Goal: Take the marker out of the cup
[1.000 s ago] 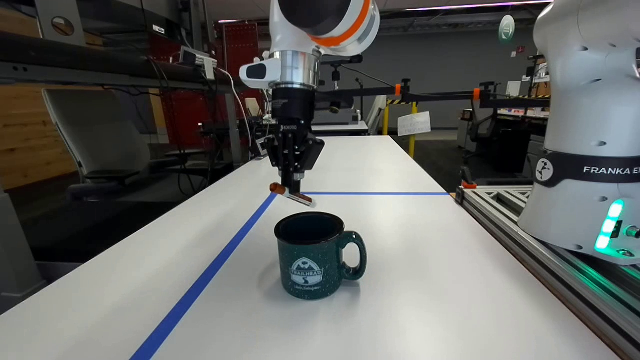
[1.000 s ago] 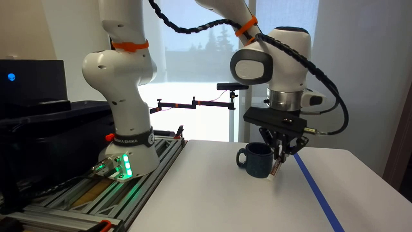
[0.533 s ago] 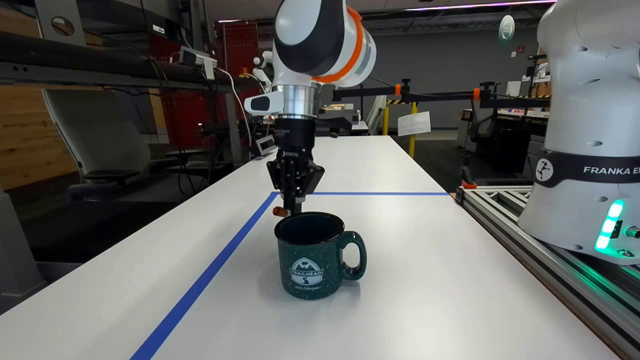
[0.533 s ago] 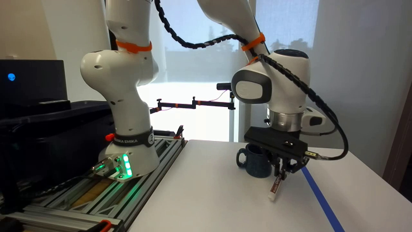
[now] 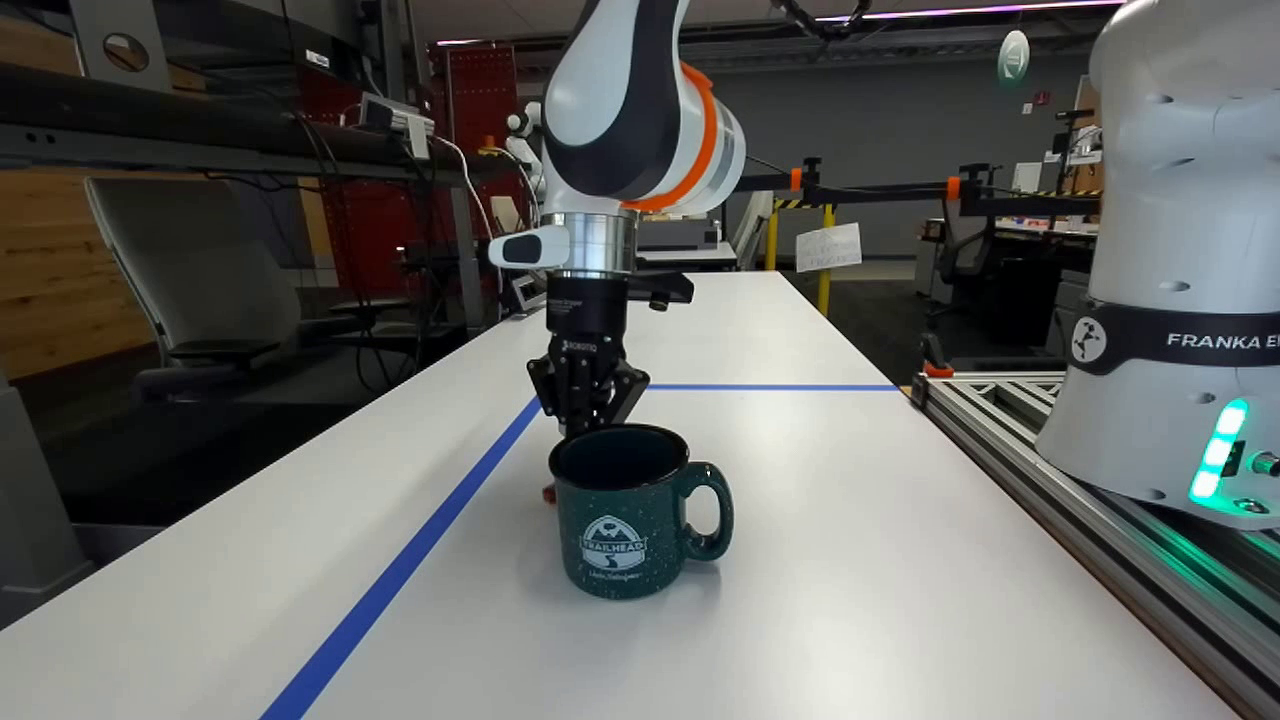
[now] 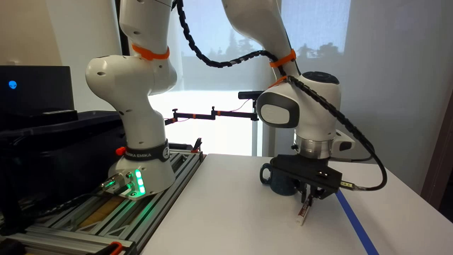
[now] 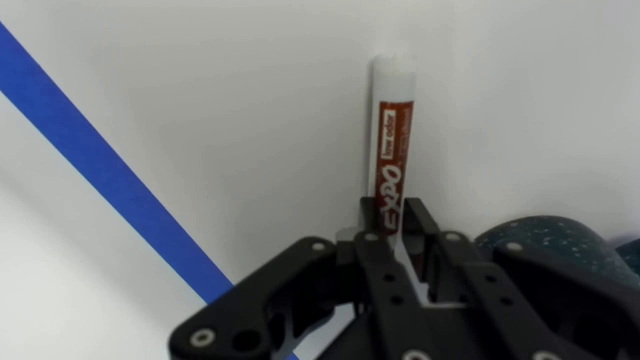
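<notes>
Lower than half a second ago, your tool [image 7: 391, 212] holds the marker [image 7: 392, 145] outside the mug [image 5: 625, 505], beside it.
You have the jaws closed to the marker's width. Smooth and white, your bench [image 5: 850, 560] carries a straight blue stripe [image 5: 410, 560]; a grey chair [image 5: 190, 260], wood planking [image 5: 50, 290] and a bright window [image 6: 212, 138] lie beyond. Speckled dark green, the mug has a loop handle.
</notes>
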You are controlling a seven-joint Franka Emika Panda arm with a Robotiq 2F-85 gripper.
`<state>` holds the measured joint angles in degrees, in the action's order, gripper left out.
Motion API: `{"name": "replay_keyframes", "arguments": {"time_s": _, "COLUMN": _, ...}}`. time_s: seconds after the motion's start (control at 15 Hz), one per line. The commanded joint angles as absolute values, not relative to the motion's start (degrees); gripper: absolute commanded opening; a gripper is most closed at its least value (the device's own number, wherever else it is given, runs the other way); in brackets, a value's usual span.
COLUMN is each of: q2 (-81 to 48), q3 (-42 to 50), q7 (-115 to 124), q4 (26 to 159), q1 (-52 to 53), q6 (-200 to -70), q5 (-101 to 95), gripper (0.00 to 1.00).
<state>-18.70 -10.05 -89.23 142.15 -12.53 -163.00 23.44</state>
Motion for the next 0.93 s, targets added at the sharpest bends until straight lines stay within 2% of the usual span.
{"name": "replay_keyframes", "arguments": {"time_s": 0.0, "q2": -20.8, "q3": -12.9, "q7": -92.2, "q4": 141.3, "q1": -15.7, "q6": -163.9, "q5": 22.9, "gripper": 0.05}}
{"name": "replay_keyframes", "arguments": {"time_s": 0.07, "q2": -21.2, "q3": -12.8, "q7": -91.6, "q4": 141.2, "q1": -15.6, "q6": -163.6, "q5": 22.4, "gripper": 0.05}}
{"name": "replay_keyframes", "arguments": {"time_s": 0.13, "q2": -21.1, "q3": -12.2, "q7": -90.3, "q4": 141.3, "q1": -15.0, "q6": -163.1, "q5": 21.2, "gripper": 0.29}}
{"name": "replay_keyframes", "arguments": {"time_s": 0.2, "q2": -20.9, "q3": -12.7, "q7": -90.7, "q4": 141.3, "q1": -15.4, "q6": -162.9, "q5": 21.1, "gripper": 0.46}}
{"name": "replay_keyframes", "arguments": {"time_s": 0.6, "q2": -16.8, "q3": -13.9, "q7": -89.7, "q4": 142.5, "q1": -14.4, "q6": -161.1, "q5": 19.9, "gripper": 0.91}}
{"name": "replay_keyframes", "arguments": {"time_s": 0.67, "q2": -16.0, "q3": -13.4, "q7": -89.0, "q4": 142.7, "q1": -13.8, "q6": -160.8, "q5": 19.1, "gripper": 0.98}}
{"name": "replay_keyframes", "arguments": {"time_s": 0.73, "q2": -14.9, "q3": -13.1, "q7": -88.6, "q4": 142.9, "q1": -13.5, "q6": -160.2, "q5": 18.5, "gripper": 1.00}}
{"name": "replay_keyframes", "arguments": {"time_s": 0.87, "q2": -12.6, "q3": -12.0, "q7": -87.7, "q4": 143.0, "q1": -12.7, "q6": -158.1, "q5": 16.6, "gripper": 1.00}}
